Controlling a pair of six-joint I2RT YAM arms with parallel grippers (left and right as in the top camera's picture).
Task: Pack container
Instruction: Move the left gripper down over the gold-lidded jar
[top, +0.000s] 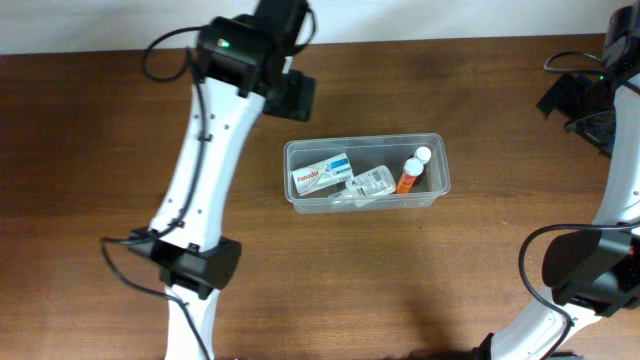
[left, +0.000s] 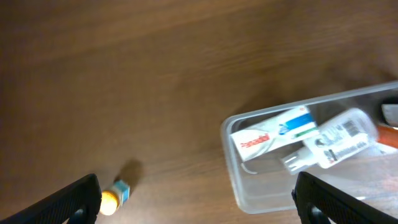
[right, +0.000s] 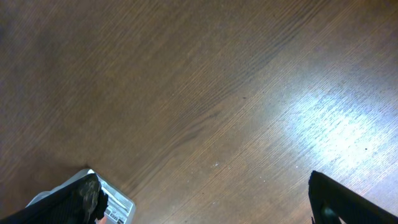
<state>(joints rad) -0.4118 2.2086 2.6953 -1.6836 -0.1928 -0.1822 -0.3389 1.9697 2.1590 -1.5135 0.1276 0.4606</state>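
The clear plastic container (top: 362, 140) stands at the table's middle. In it lie a white box (top: 320, 174), a clear bottle (top: 372, 183) and an orange bottle with a white cap (top: 412, 172). My left gripper (top: 290, 95) hovers behind the container's left end. In the left wrist view it (left: 199, 205) is open and empty, with the container (left: 236, 177) and the white box (left: 270, 134) at the lower right. A small item with an orange end and blue band (left: 115, 196) lies on the table by its left finger. My right gripper (top: 578, 100) is at the far right, open and empty (right: 205, 205).
The clear container's corner (right: 115, 208) shows partly behind the right gripper's left finger. The table is dark brown wood (top: 100, 150). The arm bases and cables sit at the front left (top: 190, 265) and front right (top: 585, 265).
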